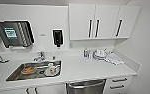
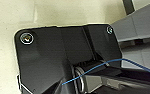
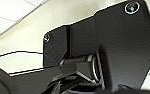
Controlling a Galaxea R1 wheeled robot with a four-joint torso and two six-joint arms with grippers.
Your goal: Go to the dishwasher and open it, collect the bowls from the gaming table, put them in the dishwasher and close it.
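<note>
Head view: I am stationed in front of a white kitchen counter (image 1: 91, 68), looking down at it. The dishwasher (image 1: 86, 87), a stainless steel front with a horizontal bar handle, sits below the counter edge, between a white cabinet door on one side and the white drawers (image 1: 119, 83) on the other. Its front appears flush with the cabinetry, so I judge it shut and the opening step not yet done. The steel sink (image 1: 16, 75) holds crockery, including something orange and a pale item; I cannot tell whether these are bowls belonging to the task. More white crockery (image 1: 99, 53) stands near the back wall, beside a folded cloth (image 1: 114, 59). The gaming table is elsewhere. On this evidence, only the approach to the dishwasher is complete; opening, collecting, loading and closing all remain. In both wrist views my own dark mounting plates cover the grippers, so I cannot tell whether my fingers are released or clenched on either arm.
</note>
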